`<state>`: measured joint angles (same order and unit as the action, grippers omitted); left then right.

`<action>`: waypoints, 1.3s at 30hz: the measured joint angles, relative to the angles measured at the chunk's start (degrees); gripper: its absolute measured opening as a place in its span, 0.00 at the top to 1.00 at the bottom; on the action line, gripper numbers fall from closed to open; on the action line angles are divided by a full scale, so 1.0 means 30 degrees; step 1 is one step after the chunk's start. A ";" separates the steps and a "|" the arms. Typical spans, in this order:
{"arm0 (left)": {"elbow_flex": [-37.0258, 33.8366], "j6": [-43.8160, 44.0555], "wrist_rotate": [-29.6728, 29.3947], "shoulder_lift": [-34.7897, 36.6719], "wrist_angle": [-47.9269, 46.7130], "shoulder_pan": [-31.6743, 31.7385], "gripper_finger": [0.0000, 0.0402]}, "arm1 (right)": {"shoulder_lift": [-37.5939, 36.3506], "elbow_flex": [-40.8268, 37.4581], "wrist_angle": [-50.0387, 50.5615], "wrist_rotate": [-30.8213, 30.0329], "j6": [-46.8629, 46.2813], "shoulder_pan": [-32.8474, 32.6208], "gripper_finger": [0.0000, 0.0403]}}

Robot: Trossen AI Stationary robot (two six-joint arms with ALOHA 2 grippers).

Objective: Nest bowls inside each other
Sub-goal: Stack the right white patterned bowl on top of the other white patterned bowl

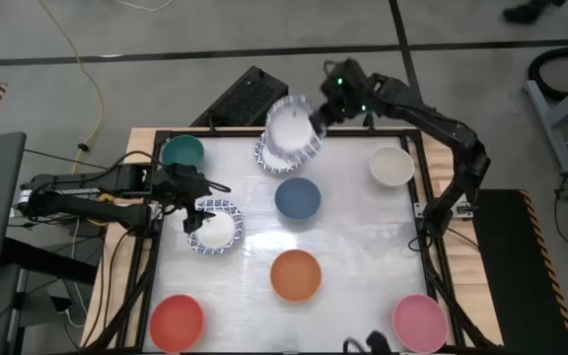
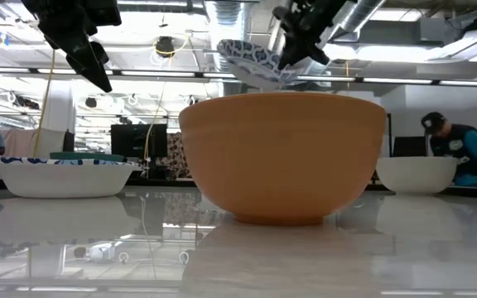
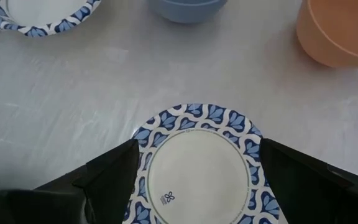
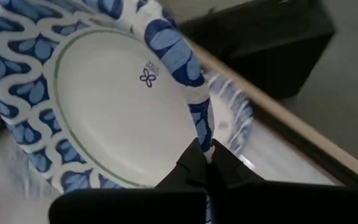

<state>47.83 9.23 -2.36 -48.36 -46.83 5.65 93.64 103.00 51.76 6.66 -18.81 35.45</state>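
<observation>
Item, your right gripper [image 1: 316,126]: jaws pinched shut on the rim of a tilted blue-patterned bowl [image 1: 291,125], carried directly above its twin [image 1: 267,158] at the desk's far edge; left gripper [image 1: 208,209], jaws spread, hovers over the third patterned bowl [image 1: 216,232]

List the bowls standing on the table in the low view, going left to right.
Blue-rimmed white bowl → orange bowl → cream bowl. The teal bowl behind the first overlaps it, so it is left out.
</observation>
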 joint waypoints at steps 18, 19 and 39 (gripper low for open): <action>-0.0007 -0.0408 -0.0163 0.0000 -0.0087 0.0000 0.20 | 0.6496 0.0000 -0.3035 0.5674 -0.3438 0.2851 0.98; -0.0007 -0.0408 -0.0157 0.0000 -0.0094 0.0000 0.20 | 0.6774 0.0000 -0.3057 0.5760 -0.3430 0.2859 0.98; -0.0015 -0.0401 -0.0448 -0.0007 -0.0102 0.0000 0.20 | 0.8353 -0.0010 -0.3039 0.4867 -0.3154 0.2819 0.98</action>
<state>47.79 8.03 -3.70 -48.38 -47.13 5.65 118.70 102.97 42.64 21.26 -28.27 43.91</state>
